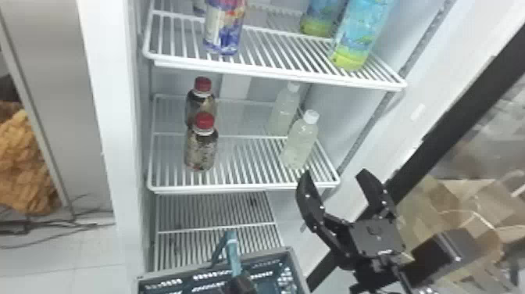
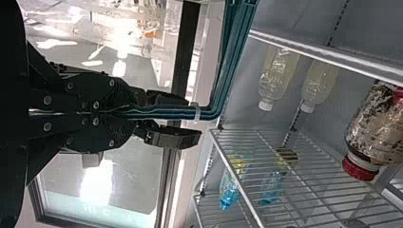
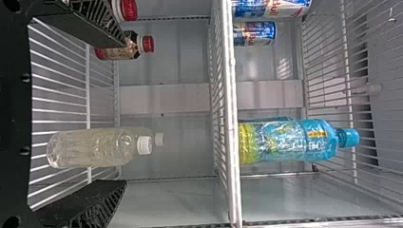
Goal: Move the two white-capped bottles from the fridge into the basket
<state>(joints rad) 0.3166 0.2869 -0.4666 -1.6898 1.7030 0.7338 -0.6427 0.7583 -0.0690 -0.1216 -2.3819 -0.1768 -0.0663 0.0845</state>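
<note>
The head view has two smooth, cloudy white-capped bottles [image 1: 300,142] along the wire shelf's [image 1: 234,189] right edge, right gripper [image 1: 335,176] by its front corner, pale floor [image 1: 43,268] leftward; left wrist view, left gripper [image 1: 239,286] pinching the teal basket handle [image 2: 223,80]; right wrist view, ridged fingers [image 3: 102,204] spread.

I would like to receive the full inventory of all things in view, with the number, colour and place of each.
White-capped bottles: two, cloudy pale, middle shelf, right side
Red-capped bottles: two, dark, middle shelf, left side
Tall bottles: two, blue and yellow-green, upper shelf, right side
Cans: two, mostly blue, upper shelf, left side
Wire shelves: several, white, inside fridge
Fridge: one, white, ahead
Basket: one, teal with grey rim, below the shelves
Crumpled item: one, orange-brown, far left
Cables: several, dark, floor left
Left gripper: one, black, fingers closed on basket handle
Right gripper: one, black, fridge's right side, fingers open
</note>
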